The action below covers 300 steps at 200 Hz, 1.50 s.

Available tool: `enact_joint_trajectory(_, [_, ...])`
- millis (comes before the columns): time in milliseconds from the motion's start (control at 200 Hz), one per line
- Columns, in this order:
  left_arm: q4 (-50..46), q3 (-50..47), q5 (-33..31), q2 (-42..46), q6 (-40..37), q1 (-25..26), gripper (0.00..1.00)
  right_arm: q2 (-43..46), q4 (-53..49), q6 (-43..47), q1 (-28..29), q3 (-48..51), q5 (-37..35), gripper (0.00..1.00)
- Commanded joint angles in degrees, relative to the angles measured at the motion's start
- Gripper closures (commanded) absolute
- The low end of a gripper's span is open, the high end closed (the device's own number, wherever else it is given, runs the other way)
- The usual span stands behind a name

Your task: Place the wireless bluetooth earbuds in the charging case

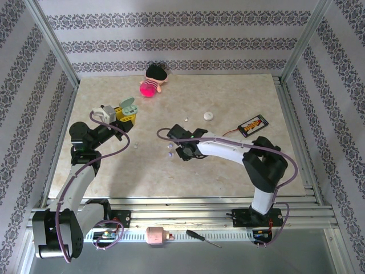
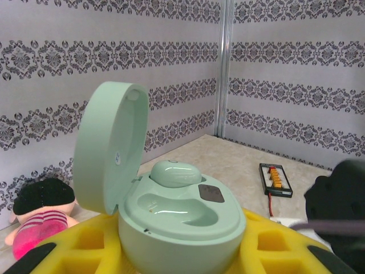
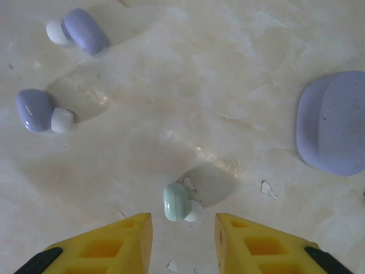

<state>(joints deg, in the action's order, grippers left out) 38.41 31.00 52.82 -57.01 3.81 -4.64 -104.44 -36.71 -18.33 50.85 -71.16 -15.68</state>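
Observation:
My left gripper (image 1: 121,116) is shut on the mint charging case (image 2: 182,220) and holds it above the table with its lid (image 2: 111,145) standing open. One mint earbud (image 2: 174,171) sits in the far socket; the near socket is bare. My right gripper (image 3: 183,220) is open and low over the table, its yellow fingertips (image 3: 134,234) spread. A second mint earbud (image 3: 178,202) lies on the table just ahead of the gap between them, touching neither. Two lavender earbuds (image 3: 85,29) (image 3: 35,109) lie farther off at the upper left, seen beside the right gripper (image 1: 178,151) from above.
A closed lavender case (image 3: 333,131) lies to the right of the right gripper. A plush doll (image 1: 153,80) sits at the back, a white disc (image 1: 209,116) mid-table, a black charger board (image 1: 252,124) at the right. A screwdriver (image 1: 202,238) rests on the front rail.

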Motion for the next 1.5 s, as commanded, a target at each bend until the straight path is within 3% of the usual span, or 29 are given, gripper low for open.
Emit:
enact_joint_trajectory(0, [1.2,2.0,0.1,0.3,-0.8,-1.0,0.7,-3.4,-5.8,1.5,2.2,-3.0,-7.2,0.67])
enact_joint_trajectory(490, [0.0,2.6,0.3,0.8,-1.2,-1.1,0.7,-9.5,-7.9,3.6,4.6,-6.7,-12.0,0.72])
enact_joint_trajectory(1494, [-0.3,2.2,0.2,1.0,-1.8,-1.2,0.7,-14.4,-8.2,6.1,4.2,-8.1,-12.4,0.8])
